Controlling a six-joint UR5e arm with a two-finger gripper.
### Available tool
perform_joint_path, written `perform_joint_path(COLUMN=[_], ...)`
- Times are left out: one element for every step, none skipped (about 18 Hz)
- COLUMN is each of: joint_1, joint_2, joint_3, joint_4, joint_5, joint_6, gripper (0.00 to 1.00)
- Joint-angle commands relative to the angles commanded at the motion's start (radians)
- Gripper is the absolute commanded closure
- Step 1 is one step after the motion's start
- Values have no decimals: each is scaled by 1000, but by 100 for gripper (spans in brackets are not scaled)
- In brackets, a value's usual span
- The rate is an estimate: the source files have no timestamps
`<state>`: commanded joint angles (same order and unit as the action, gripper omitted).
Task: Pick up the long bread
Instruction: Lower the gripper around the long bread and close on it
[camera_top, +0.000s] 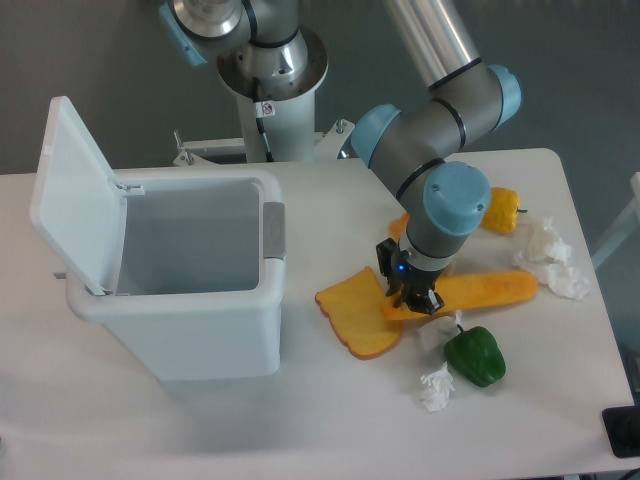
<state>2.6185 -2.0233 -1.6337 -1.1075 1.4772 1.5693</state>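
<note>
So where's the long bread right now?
The long bread lies on the right part of the table, between the flat toast slice and the crumpled white paper, just above the green pepper, with the pincer at its left end.

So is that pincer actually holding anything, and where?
It looks closed on the long bread, near its left end beside the toast slice. The pincer partly hides the contact.

The gripper is closed around the left end of the long bread, which lies on the desk beside the toast slice. A green pepper sits just nearer. The open white bin stands at left.
</note>
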Motion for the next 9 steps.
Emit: perform_joint_path(joint_1=[0,0,0,0,0,0,0,0,2], joint_2=[0,0,0,0,0,2,2,2,3], joint_3=[0,0,2,2,3,3,5,11,20], joint_4=[-2,-2,-2,-3,-3,-3,-5,-5,-6], joint_5=[0,0,0,0,0,-2,0,-2,-2], joint_6=[0,0,0,0,0,-2,-3,-3,-8], gripper=[90,90,91,94,94,94,94,94,94])
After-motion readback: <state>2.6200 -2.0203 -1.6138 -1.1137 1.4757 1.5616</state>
